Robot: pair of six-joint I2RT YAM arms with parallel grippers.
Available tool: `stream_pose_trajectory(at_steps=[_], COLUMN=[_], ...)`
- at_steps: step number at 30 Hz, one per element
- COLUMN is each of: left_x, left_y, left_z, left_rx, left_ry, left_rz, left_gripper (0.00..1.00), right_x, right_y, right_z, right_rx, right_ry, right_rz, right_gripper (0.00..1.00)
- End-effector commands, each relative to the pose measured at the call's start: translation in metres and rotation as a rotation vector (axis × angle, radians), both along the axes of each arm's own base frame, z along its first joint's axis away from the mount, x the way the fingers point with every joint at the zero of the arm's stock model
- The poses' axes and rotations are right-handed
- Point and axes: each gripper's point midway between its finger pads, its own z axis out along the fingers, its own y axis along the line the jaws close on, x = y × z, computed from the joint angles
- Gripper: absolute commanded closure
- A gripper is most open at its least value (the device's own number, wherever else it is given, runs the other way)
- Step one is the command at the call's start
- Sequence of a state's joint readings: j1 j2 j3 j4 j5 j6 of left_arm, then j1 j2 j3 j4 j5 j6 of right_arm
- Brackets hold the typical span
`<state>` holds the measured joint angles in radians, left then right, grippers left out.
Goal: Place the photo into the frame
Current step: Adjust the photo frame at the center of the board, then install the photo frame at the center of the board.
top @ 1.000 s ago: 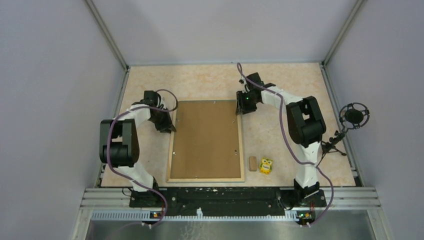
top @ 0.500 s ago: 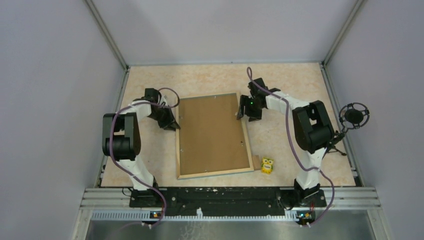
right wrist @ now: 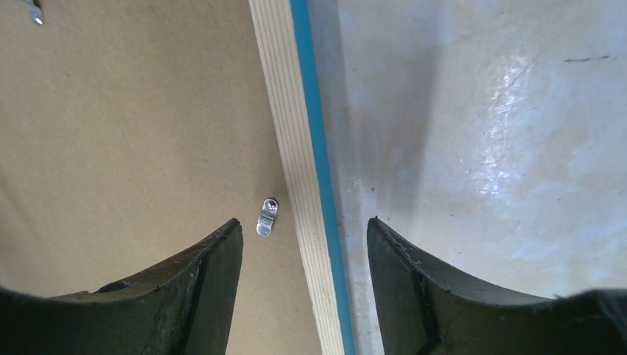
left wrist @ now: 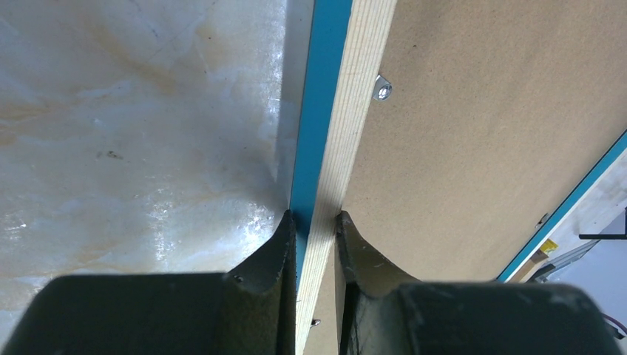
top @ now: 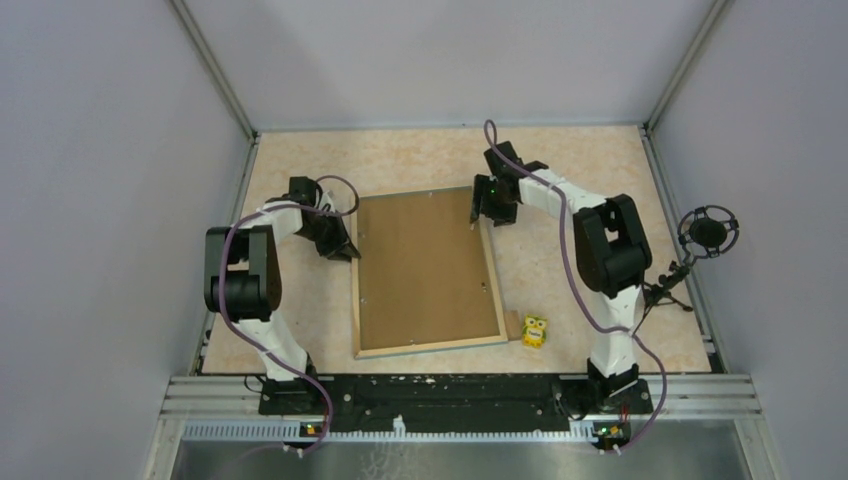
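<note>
The frame (top: 430, 347) lies back-side up on the table, turned slightly askew, with a plain brown backing board (top: 425, 265) filling it. The photo is hidden. My left gripper (top: 345, 248) is shut on the frame's left rail near the far corner; in the left wrist view its fingers (left wrist: 314, 216) pinch the blue-and-wood rail (left wrist: 355, 111). My right gripper (top: 482, 215) stands open over the right rail near the far corner. In the right wrist view its fingers (right wrist: 304, 222) straddle the rail (right wrist: 292, 133) without touching it, one over the board, one over the table.
A small yellow toy (top: 533, 331) and a brown block (top: 512, 325) sit just off the frame's near right corner. A metal turn clip (right wrist: 267, 217) lies on the board by the right rail. A microphone (top: 708, 232) stands past the table's right edge.
The frame has swung askew, its near end shifting right toward the toy. The left gripper tightened on the left rail. The right gripper opened and let go of the right rail.
</note>
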<state>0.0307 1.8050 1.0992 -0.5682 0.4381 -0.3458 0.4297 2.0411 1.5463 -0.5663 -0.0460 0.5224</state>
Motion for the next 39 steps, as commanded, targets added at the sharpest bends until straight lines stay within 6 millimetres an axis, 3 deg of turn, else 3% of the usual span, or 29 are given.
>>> stream_pose_trajectory(at_steps=[1, 12, 18, 26, 34, 39], left_x=[0.007, 0.007, 0.008, 0.008, 0.008, 0.008], left_y=[0.005, 0.004, 0.005, 0.005, 0.005, 0.007], left_z=[-0.007, -0.007, -0.005, -0.005, -0.006, -0.006], left_rx=[0.005, -0.006, -0.005, -0.004, -0.004, 0.003], left_ry=[-0.016, -0.018, -0.023, -0.024, -0.025, -0.025], left_rz=[0.039, 0.041, 0.042, 0.043, 0.044, 0.047], left_gripper=[1.0, 1.0, 1.0, 1.0, 1.0, 1.0], right_x=[-0.004, -0.007, -0.008, -0.006, 0.01, 0.007], right_y=[0.007, 0.008, 0.01, -0.002, 0.001, 0.001], right_z=[-0.004, -0.022, -0.03, -0.024, -0.022, -0.013], right_rx=[-0.046, -0.147, -0.163, -0.236, -0.264, -0.261], right_ry=[0.008, 0.017, 0.041, 0.009, -0.047, -0.052], right_rz=[0.013, 0.057, 0.081, 0.122, 0.214, 0.225], right_gripper=[0.4, 0.56, 0.54, 0.8, 0.99, 0.98])
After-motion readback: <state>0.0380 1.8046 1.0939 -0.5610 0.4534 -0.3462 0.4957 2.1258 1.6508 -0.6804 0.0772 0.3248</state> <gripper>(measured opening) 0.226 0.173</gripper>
